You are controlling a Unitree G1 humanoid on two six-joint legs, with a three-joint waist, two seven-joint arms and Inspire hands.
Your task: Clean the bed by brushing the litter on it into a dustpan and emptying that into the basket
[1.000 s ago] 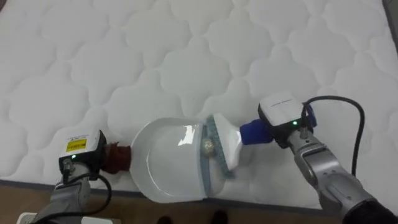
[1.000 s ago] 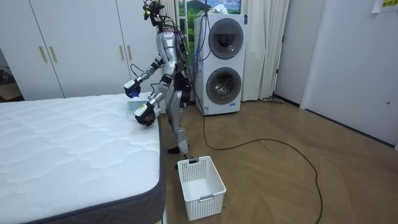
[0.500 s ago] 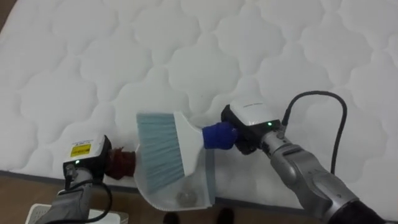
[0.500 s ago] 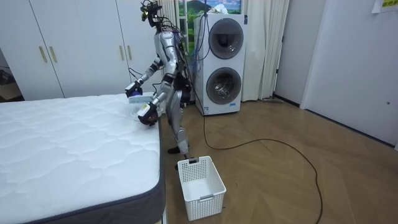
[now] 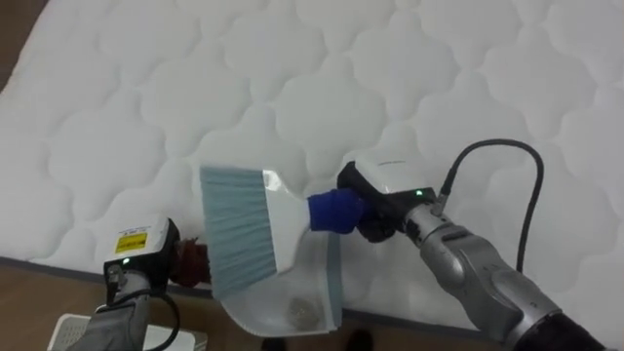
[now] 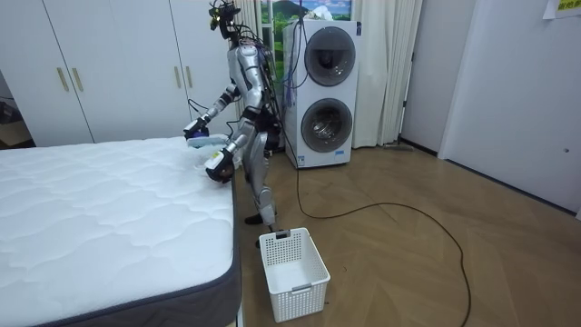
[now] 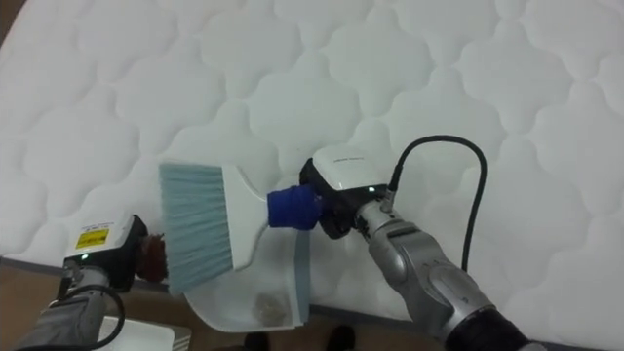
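- a small greyish clump of debris (image 5: 300,310) lies inside the dustpan (image 5: 310,278), near its lower end.
- the dustpan is translucent white with a red handle (image 5: 190,263) on its left. it sits at the near edge of the bed (image 5: 292,78), its upper part over the mattress and its lower part hanging past the edge.
- the brush (image 5: 278,219) lies across the dustpan's upper left part. its pale teal bristles (image 5: 237,234) fan toward the lower left and cover that side of the pan. its white head narrows into a blue handle (image 5: 334,210) that points to the right.
- the right hand (image 5: 382,200) comes in from the lower right, with its fingers closed round the blue handle, and holds the brush over the pan. the back of the hand faces the camera.
- the left hand (image 5: 136,255) shows at the lower left, over the bed's edge. it is closed round the red handle and holds the dustpan over the mattress's top edge.
- the bed's top is a bare white quilted mattress with a rounded stitched pattern. the two hands and their tools are at its near edge.
- in the room view the robot stands at the bed's far corner, leaning forward with both arms reaching over the mattress.
- a white basket (image 6: 292,271) stands on the wooden floor (image 6: 408,263), beside the bed's near corner and close to the robot's feet.
- behind the robot two stacked washing machines (image 6: 322,91) stand against the wall. white wardrobe doors (image 6: 100,64) run along the room view's left.
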